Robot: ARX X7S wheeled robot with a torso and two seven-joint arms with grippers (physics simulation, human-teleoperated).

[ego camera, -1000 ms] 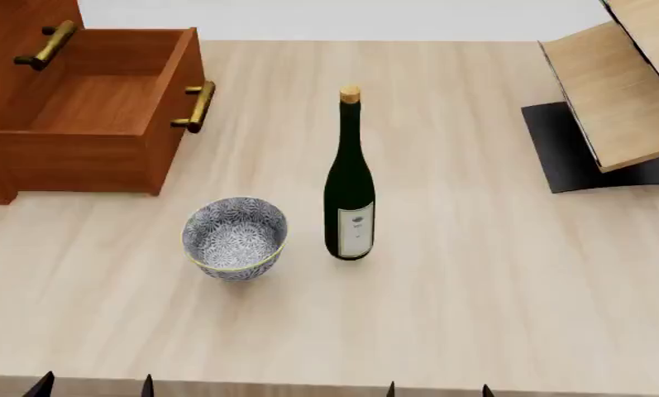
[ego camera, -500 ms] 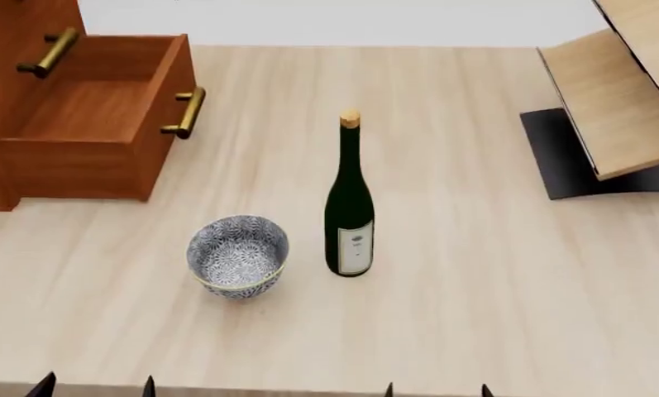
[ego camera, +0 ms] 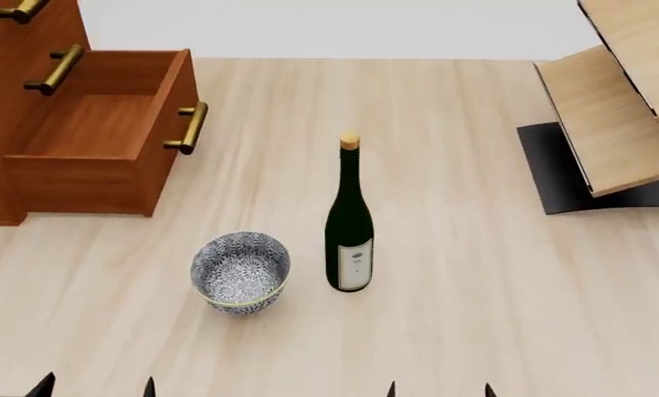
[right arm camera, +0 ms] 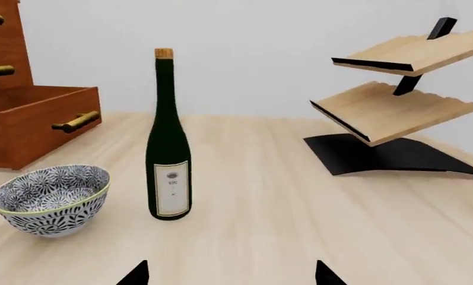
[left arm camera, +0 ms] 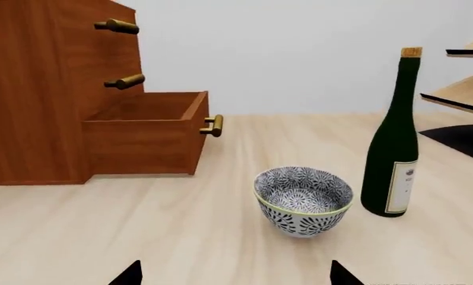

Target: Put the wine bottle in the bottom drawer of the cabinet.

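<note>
view has shifted since the earlier head frames: bottle, bowl and cabinet all sit lower in frame now, so head or torso moved, not the objects. wine bottle [ego camera: 349, 217] stands upright mid-tabletop [ego camera: 473, 314], just beside the blue-patterned bowl [ego camera: 240, 271] but apart from it. bottom drawer [ego camera: 92, 132] of the cabinet [left arm camera: 38, 89] is pulled out and looks bare inside, well apart from the bottle. wooden rack [ego camera: 622, 99] sits off to my right.

left hand [ego camera: 95, 385] and right hand [ego camera: 440, 389]: only fingertip points show at the frame edge, both set apart, holding nothing, neither near the bottle.

handling guess: glass, rigid, smooth and slippery, fragile, top-heavy if bumped at the neck. i'd grip the wide body around or just above the label, from the side, right hand closest. it will probably need laying down to fit the drawer.
</note>
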